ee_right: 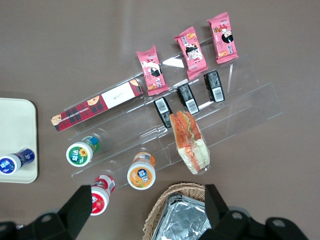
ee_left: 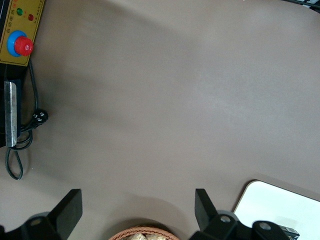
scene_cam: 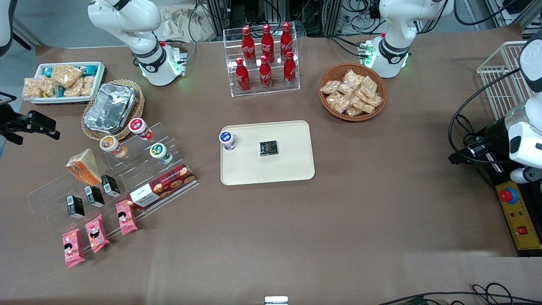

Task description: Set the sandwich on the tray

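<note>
Sandwich (scene_cam: 84, 167): wrapped wedge, propped on the clear stepped rack (ee_right: 200, 120), well apart from tray (scene_cam: 296, 169).
Landmark: rack; tray toward the parked arm's end from it, already carrying a small cup (scene_cam: 227, 140) and a dark packet (scene_cam: 268, 148).
Claw (ee_right: 145, 210): open, empty, above the rack by the foil container (scene_cam: 111, 106).
Handling: likely light, soft, slippery in film; crushable.
Hold: probably across the two flat bread faces, gently.

Wrapped sandwich (scene_cam: 84, 167) (ee_right: 189, 141) lies on clear stand; cream tray (scene_cam: 296, 163) well apart.
</note>
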Tool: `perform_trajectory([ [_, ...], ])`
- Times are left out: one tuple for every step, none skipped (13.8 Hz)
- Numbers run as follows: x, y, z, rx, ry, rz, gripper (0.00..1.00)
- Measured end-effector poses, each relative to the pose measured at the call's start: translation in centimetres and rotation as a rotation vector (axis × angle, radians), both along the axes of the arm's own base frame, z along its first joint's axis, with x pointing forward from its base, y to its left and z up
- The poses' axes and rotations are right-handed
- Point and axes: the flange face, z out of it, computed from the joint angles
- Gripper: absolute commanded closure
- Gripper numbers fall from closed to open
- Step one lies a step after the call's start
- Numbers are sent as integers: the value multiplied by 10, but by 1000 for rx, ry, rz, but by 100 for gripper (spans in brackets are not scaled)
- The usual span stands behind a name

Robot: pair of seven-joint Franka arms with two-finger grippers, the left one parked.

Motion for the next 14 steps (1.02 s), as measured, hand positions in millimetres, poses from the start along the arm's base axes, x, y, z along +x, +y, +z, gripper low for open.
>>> perform_trajectory([
  [0, 0, 0, 0, 1, 0, 0],
  [0, 1, -1, 0, 1, 1, 0],
  [0, 1, -1, 0, 2, 3, 0],
  [0, 2, -1, 0, 3, 4, 0],
  [1, 3, -2, 0, 5, 5, 0],
  [1, 3, -4, 1, 8, 6, 0],
  [2, 3, -7, 1, 13, 9, 0],
  [4, 2, -10, 2, 19, 24, 0],
  [6, 1, -15, 4, 27, 60, 0],
  [7, -3, -19, 6, 34, 104, 0],
  [8, -10, -23, 10, 41, 151, 0],
  [9, -20, -28, 14, 48, 202, 0],
  [9, -29, -34, 17, 52, 257, 0],
  [11, -36, -38, 20, 52, 306, 0],
])
